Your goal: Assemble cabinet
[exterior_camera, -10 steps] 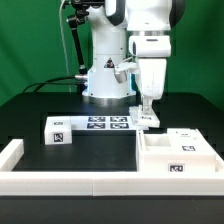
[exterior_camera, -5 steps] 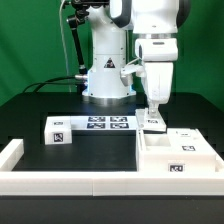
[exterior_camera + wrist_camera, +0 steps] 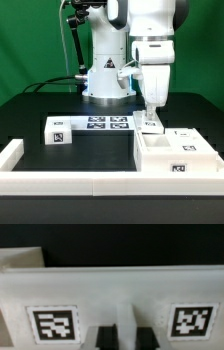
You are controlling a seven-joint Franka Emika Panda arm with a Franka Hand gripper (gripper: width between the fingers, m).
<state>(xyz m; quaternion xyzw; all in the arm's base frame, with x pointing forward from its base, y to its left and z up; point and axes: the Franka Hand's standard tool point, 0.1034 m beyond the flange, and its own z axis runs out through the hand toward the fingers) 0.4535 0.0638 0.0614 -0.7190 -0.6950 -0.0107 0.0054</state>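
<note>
The cabinet's large white box lies at the exterior view's right, open side up, with a tag on its front wall. My gripper hangs just beyond the box's far left corner, shut on a small white tagged panel held low over the table. In the wrist view the panel fills the lower two thirds of the picture, with one tag on each side of a raised middle rib. My gripper has its dark fingers on either side of that rib. A white tagged block lies at the left.
The marker board lies flat in front of the robot base. A low white border rail runs along the front edge and turns up at the left. The table top is black.
My gripper carried the panel toward the exterior view's right, then came back slightly left. The box has turned slightly; the left block has not moved.
</note>
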